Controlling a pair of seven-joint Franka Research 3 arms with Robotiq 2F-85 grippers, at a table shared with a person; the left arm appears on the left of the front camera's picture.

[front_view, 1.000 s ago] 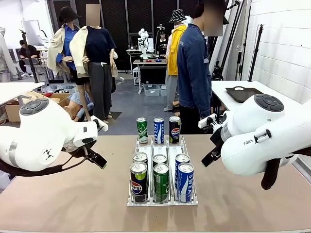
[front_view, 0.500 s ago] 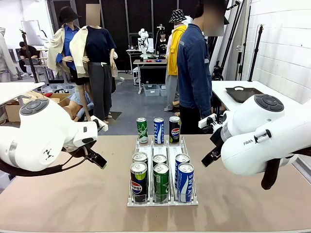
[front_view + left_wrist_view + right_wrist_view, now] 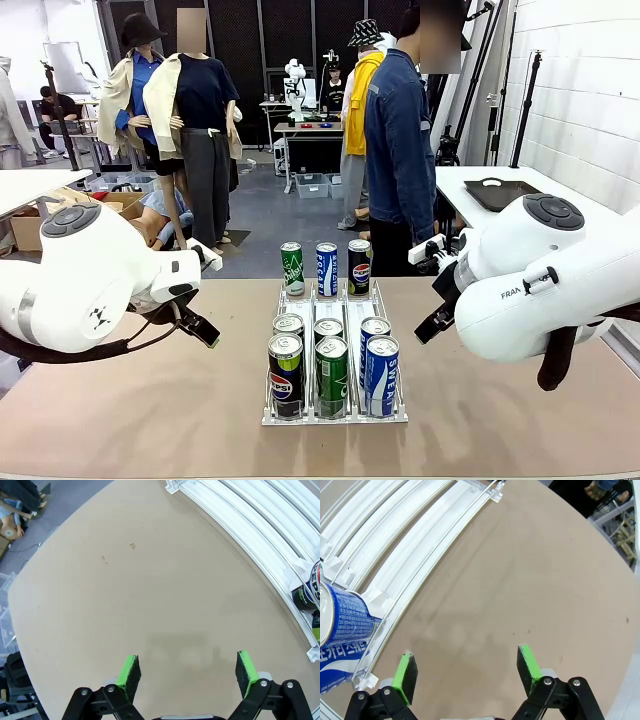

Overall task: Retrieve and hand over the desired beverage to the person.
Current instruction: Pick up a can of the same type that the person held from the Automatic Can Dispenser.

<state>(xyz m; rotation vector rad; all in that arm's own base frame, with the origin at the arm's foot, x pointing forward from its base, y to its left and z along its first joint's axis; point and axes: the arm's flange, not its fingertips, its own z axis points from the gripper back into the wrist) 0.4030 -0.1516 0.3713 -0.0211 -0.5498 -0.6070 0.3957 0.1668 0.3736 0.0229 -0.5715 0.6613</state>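
The left arm [image 3: 80, 285], white, enters from the robot's left and is folded low over the tan tabletop [image 3: 130, 420], its wrist turned down towards the board to the left of the clear plastic three-lane can rack [image 3: 335, 418]. The left gripper [image 3: 188, 666] has its jaws spread wide and holds nothing. Bare table lies between its green pads [image 3: 129, 672], and the rack's white lanes run past the upper right of its wrist view. The right arm [image 3: 530, 285] mirrors this pose on the rack's other side. The right gripper [image 3: 466, 669] is likewise spread wide and empty above bare table, with a blue drink can [image 3: 340, 625] at the rack's end beside it. The rack stands mid-table with nine upright cans. Six are grouped at the near end: a black cola can [image 3: 285, 377], a green can [image 3: 332, 377] and a blue can [image 3: 381, 375] in front. Three more stand at the far end. The person in a dark blue denim jacket [image 3: 398, 150] stands at the far side of the table, right of the middle, body turned sideways.
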